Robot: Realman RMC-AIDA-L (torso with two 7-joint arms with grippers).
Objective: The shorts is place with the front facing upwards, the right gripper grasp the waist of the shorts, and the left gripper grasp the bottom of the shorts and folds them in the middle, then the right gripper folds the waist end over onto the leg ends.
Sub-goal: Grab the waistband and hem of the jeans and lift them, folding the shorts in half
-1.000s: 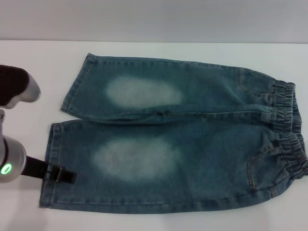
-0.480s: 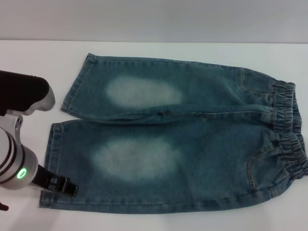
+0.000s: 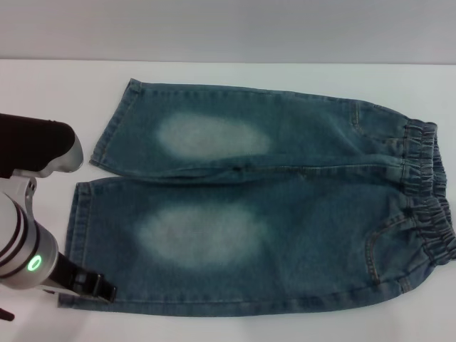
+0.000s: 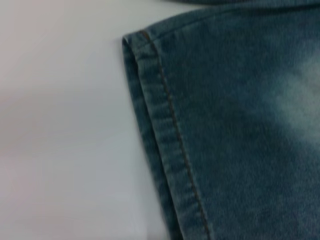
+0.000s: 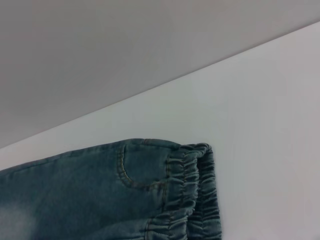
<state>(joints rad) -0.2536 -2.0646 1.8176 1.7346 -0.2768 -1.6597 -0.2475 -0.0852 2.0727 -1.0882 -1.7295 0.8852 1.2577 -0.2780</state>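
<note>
Currently in approach: shorts point(image 3: 263, 206) lie flat across mid-frame on the tabletop point(image 3: 57, 85); left tool point(image 3: 96, 286) sits at the lower-left hem corner, can't tell its opening. Next: clamp hem; right tool unseen.

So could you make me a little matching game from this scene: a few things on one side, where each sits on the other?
Things:
1. waistband
2. leg hems
3. left tool
4. table

Places:
A. by the near leg's hem corner
B. under the shorts
C. robot's right end
D. robot's left end

Pairs: 1-C, 2-D, 3-A, 4-B
</note>
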